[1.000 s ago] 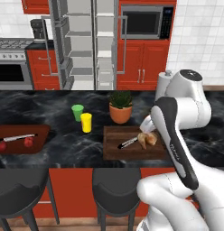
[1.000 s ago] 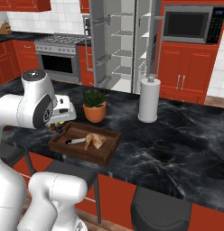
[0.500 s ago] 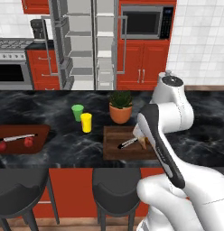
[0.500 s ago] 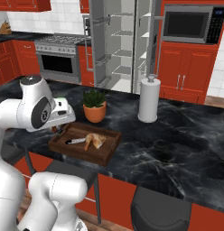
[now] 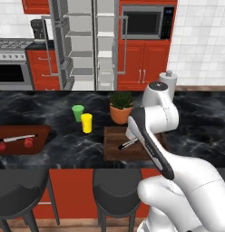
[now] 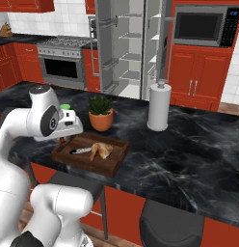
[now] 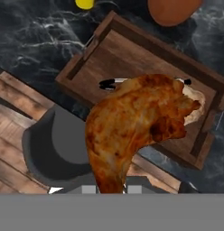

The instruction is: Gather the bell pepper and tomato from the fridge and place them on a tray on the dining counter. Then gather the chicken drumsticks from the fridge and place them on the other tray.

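Gripper clamped on red-brown drumstick (image 7: pixel 132 131), above dark tray (image 7: pixel 100 67) near its 6 o'clock rim. Pale drumstick (image 6: pixel 103 151) and knife (image 6: pixel 81 151) inside tray. Plant pot (image 6: pixel 100 120) crowds 12 o'clock edge.

Bright, even light all over, no clear source. Soft pale shine on black dining counter (image 6: pixel 189 159). Faint shadows under stools (image 5: pixel 112 192). Pictures a bit soft and grainy. Hand view close drumstick (image 7: pixel 132 126) blurry. No edge bending.
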